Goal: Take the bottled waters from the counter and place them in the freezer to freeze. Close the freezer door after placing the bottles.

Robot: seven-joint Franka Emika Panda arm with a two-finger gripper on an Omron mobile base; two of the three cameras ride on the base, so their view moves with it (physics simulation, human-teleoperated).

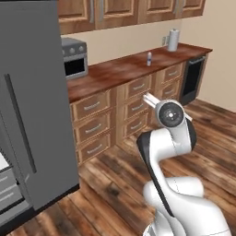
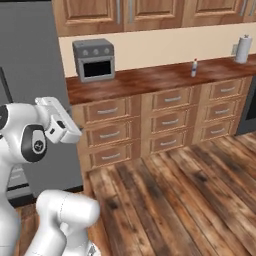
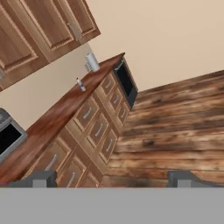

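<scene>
My jaws stand wide apart with nothing between them, the two dark fingertips of my gripper far from each other and raised over the plank floor. Nearest on my left, the tall grey door with its one dark bar handle is shut. Beyond it runs the counter, above three stacks of three drawers. One grey toaster oven sits at its near end. Further along I count one bottled water, upright, well apart from the oven. One paper towel roll stands at the far end, above one dark appliance.
</scene>
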